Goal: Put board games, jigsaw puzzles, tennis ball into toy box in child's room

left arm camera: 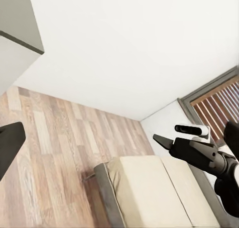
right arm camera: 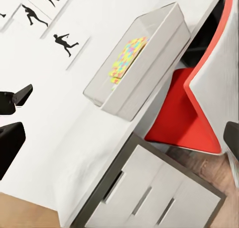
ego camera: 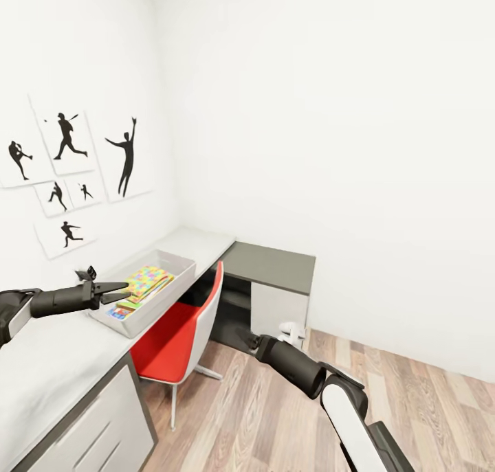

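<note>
The light-grey toy box [ego camera: 159, 306] [right arm camera: 154, 73] stands on the pale table [ego camera: 55, 352] [right arm camera: 74, 153]. A jigsaw puzzle [ego camera: 146, 281] [right arm camera: 128, 56] lies on top inside it, and a blue printed edge [ego camera: 122, 312] of another flat thing peeks out below. My left gripper [ego camera: 117, 292] hovers open and empty short of the box. My right gripper [left arm camera: 160, 140] is held low in front of the desk, open and empty, with its fingers at the edges of the right wrist view. The beige bed [left arm camera: 149, 188] has a bare mattress. The tennis ball is out of view.
A red and white chair [ego camera: 182, 328] [right arm camera: 194, 113] is tucked under the table beside white drawer fronts [ego camera: 103, 424] [right arm camera: 149, 198]. A lower dark desk section [ego camera: 271, 266] fills the corner. Wood floor [ego camera: 275, 417] stretches to the right. Silhouette pictures [ego camera: 65, 135] hang on the wall.
</note>
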You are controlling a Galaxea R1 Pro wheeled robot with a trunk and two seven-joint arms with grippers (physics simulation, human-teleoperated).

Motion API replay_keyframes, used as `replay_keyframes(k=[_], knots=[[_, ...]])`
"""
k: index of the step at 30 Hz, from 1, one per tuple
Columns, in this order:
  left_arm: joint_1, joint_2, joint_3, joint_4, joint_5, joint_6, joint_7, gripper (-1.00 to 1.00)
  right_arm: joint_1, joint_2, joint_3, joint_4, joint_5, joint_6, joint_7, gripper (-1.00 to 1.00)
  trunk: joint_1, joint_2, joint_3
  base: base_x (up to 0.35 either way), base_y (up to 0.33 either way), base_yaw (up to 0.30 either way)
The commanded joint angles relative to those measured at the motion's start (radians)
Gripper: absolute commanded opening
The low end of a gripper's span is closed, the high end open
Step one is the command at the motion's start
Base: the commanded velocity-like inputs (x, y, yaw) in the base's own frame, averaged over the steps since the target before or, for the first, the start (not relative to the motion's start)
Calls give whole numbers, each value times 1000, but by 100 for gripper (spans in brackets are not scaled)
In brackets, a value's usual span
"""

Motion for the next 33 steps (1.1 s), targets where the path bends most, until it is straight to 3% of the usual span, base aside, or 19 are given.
replay_keyframes(k=[1,33], knots=[[0,1,-7,0,5,10,-4,100,-1,1,-1,0,0,5,2,100,0,-1,0,-16,13,-277],[0,1,-8,0,5,10,-4,100,-1,1,-1,0,0,5,2,100,0,-1,14,-84,17,-277]])
